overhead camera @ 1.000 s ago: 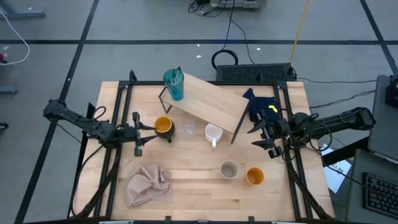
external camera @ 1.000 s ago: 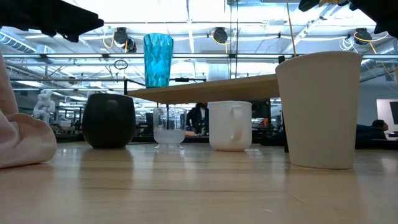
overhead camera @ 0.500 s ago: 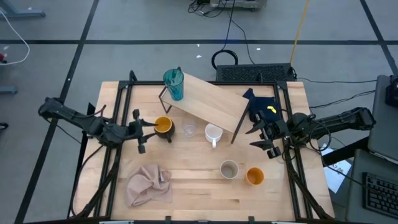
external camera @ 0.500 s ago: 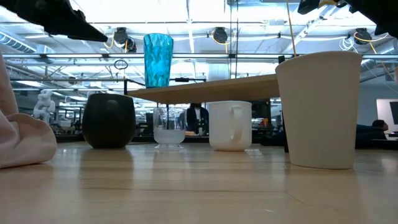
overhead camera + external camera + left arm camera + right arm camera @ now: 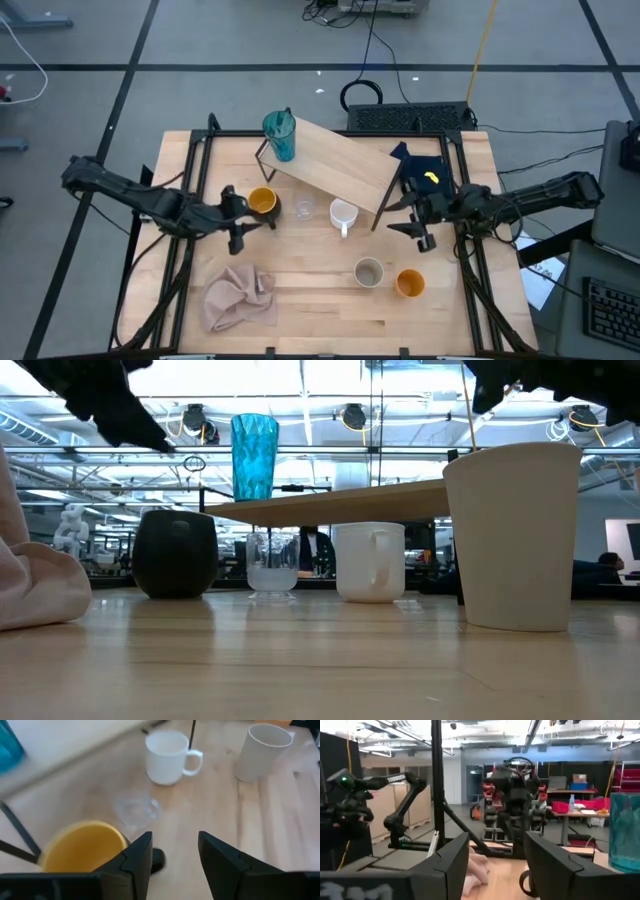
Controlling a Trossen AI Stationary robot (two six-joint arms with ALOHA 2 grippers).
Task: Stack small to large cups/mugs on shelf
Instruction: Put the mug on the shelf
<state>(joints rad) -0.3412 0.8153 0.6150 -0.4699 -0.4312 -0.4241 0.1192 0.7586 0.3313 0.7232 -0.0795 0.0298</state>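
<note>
A wooden table holds a light-wood shelf (image 5: 335, 165) set at an angle, with a teal tumbler (image 5: 279, 136) standing on its far left end. In front of it stand a black mug with orange inside (image 5: 263, 204), a tiny clear glass (image 5: 304, 208) and a white handled mug (image 5: 343, 216), with a beige cup (image 5: 368, 272) and an orange cup (image 5: 409, 284) nearer the front. The left gripper (image 5: 240, 222) hovers just beside the black mug, fingers parted and empty; the right gripper (image 5: 412, 217) hangs by the shelf's right end, fingers apart, holding nothing.

cups/mugs: 6, teal tumbler (image 5: 280, 136), black mug (image 5: 263, 203), clear glass (image 5: 304, 208), white mug (image 5: 343, 215), beige cup (image 5: 368, 272), orange cup (image 5: 409, 284) | shelf (image 5: 335, 168): 1 | cloths: 2, pink cloth (image 5: 240, 297), navy cloth (image 5: 423, 170) | arms: 2
</note>
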